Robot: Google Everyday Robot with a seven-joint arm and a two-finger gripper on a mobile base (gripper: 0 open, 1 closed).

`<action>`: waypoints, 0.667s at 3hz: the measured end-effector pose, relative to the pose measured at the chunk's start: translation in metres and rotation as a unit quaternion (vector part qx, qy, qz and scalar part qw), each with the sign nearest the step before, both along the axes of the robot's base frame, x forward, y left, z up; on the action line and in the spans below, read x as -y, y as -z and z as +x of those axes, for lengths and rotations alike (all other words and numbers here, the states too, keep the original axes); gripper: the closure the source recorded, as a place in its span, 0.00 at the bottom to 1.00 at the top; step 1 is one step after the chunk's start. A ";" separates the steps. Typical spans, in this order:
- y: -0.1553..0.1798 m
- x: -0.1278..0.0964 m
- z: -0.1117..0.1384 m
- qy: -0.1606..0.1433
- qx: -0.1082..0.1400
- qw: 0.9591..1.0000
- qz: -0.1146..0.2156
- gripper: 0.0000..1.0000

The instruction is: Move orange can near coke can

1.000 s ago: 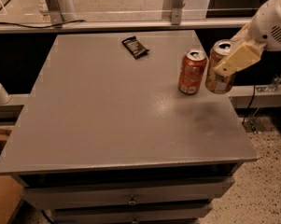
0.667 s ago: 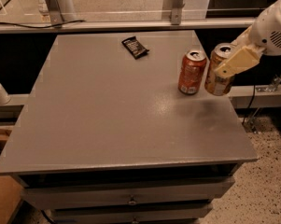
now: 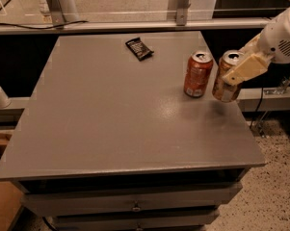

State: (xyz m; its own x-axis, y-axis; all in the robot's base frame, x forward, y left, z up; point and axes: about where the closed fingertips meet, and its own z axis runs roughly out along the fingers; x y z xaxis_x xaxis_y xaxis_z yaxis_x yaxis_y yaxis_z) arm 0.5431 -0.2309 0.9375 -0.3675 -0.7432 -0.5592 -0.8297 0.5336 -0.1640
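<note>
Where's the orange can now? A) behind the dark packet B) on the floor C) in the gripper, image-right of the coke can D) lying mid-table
C: the gripper grips the orange can beside the coke can, near the table edge.

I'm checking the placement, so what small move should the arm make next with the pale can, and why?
Probably lower and release. The gripper holds the pale orange-gold drink can close beside the deep red-orange drink can, seemingly just above the grey table.
</note>
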 end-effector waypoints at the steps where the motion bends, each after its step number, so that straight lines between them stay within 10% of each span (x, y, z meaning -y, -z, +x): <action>1: 0.010 0.003 0.002 0.001 -0.002 1.000 0.005 1.00; 2: 0.020 0.001 0.006 0.000 -0.003 1.000 0.013 1.00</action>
State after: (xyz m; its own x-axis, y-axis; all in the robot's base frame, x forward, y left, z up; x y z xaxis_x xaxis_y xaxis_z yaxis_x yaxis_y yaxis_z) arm 0.5489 -0.2315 0.9173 -0.3704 -0.7290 -0.5757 -0.8307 0.5372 -0.1457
